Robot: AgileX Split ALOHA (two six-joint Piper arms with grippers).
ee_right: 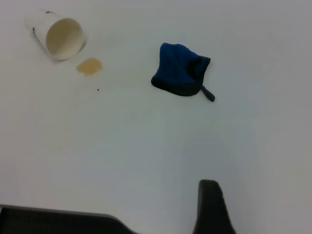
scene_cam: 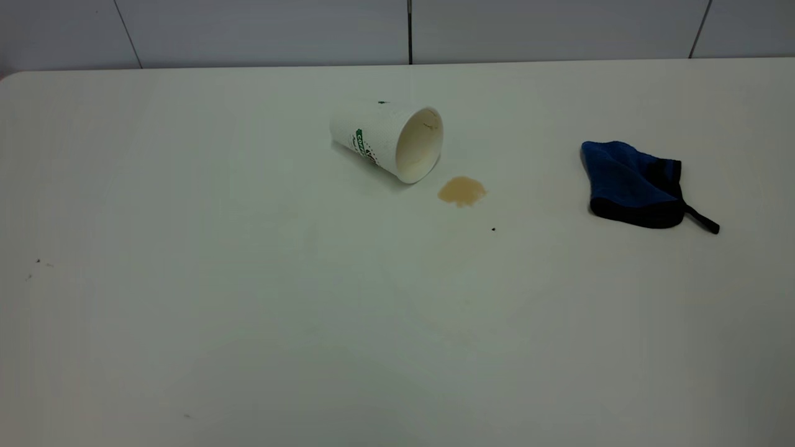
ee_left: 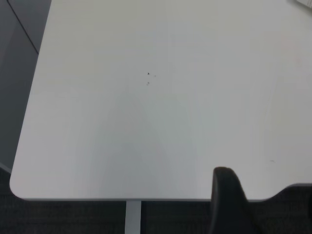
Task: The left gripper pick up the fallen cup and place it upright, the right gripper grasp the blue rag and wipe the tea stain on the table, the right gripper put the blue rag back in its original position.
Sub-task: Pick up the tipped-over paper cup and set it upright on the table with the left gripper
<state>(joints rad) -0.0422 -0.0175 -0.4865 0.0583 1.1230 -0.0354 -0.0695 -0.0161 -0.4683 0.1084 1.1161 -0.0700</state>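
The white paper cup (scene_cam: pixel 385 139) lies on its side on the table (scene_cam: pixel 248 279), its open mouth facing the tea stain (scene_cam: pixel 462 190), a small light-brown blotch just beside the rim. The blue rag (scene_cam: pixel 633 184) lies crumpled far to the right, its black strap trailing outward. Neither arm shows in the exterior view. Only a dark part of my left gripper (ee_left: pixel 226 204) shows, over the table's near edge, away from the cup. A dark part of my right gripper (ee_right: pixel 210 207) hangs above bare table, well short of the rag (ee_right: pixel 180 75), the cup (ee_right: pixel 61 36) and the stain (ee_right: pixel 89 66).
A tiny black speck (scene_cam: pixel 494 229) lies near the stain. Small dark specks (scene_cam: pixel 37 262) mark the left side of the table. The left wrist view shows the table's rounded corner (ee_left: pixel 19 190). A tiled wall (scene_cam: pixel 397 31) runs behind the far edge.
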